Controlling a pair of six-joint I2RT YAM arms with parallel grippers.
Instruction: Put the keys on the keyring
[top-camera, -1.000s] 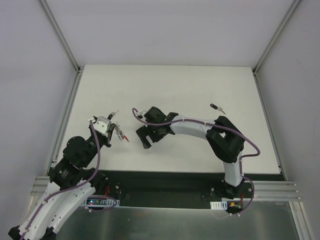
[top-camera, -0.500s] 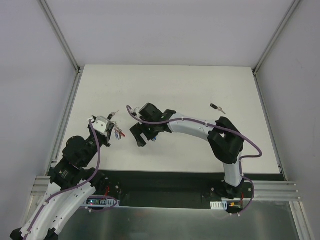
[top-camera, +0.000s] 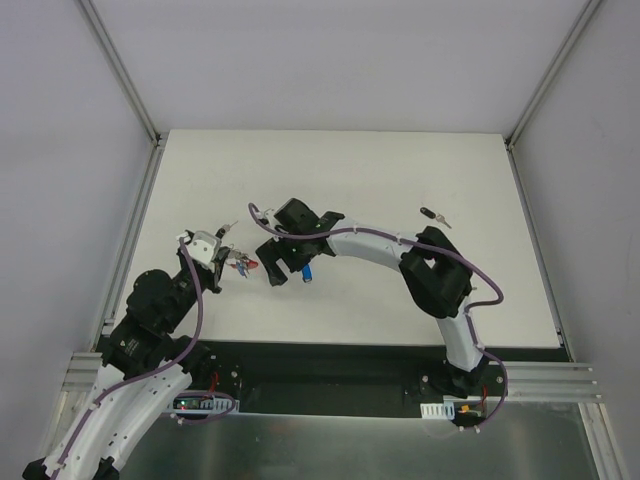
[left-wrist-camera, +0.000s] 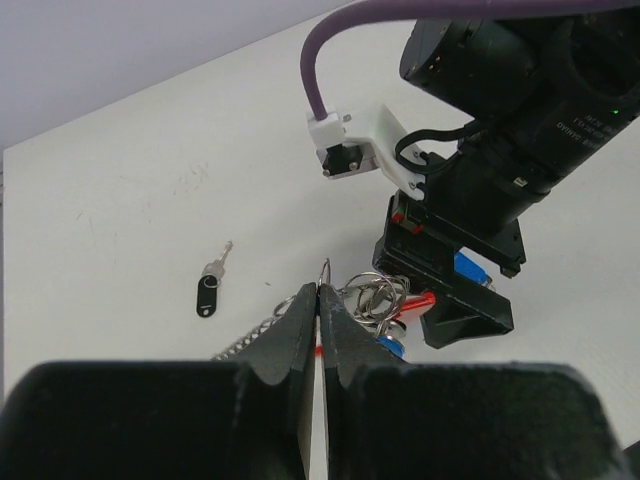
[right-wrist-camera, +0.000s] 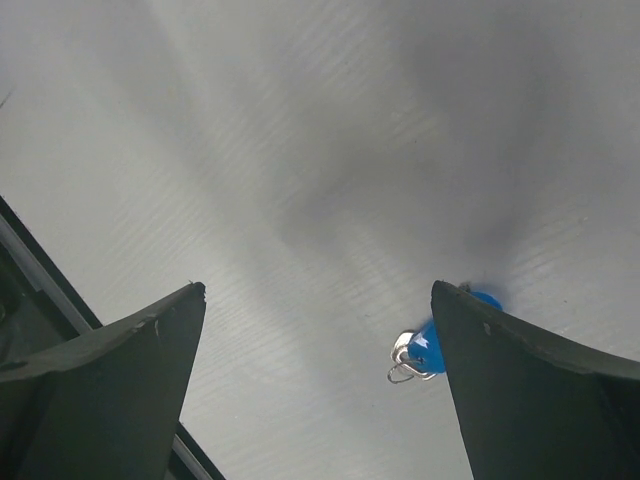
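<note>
The left hand had its fingers pressed together, clamped on a thin wire loop of the keyring. From the left wrist, the silver rings bunched at 3 o'clock from the fingertips. A red part poked out at 3 o'clock from the rings, and the chain trailed off toward 8 o'clock. A black key lay flat on the desk at 9 o'clock from the fingertips, well apart from them.

The right hand hovered with its fingers wide apart and nothing between them. Its black body stood just beside the keyring at 3 o'clock. From above, the two hands faced each other near the desk's 8 o'clock area, with the keyring between them.

The blue key lay on the desk just beside the right hand's right finger, with a small wire ring at its end. From above it sat at 3 o'clock from that hand's fingers. Whether the finger touched it could not be told.

Another black key lay alone toward the desk's 2 o'clock side.
</note>
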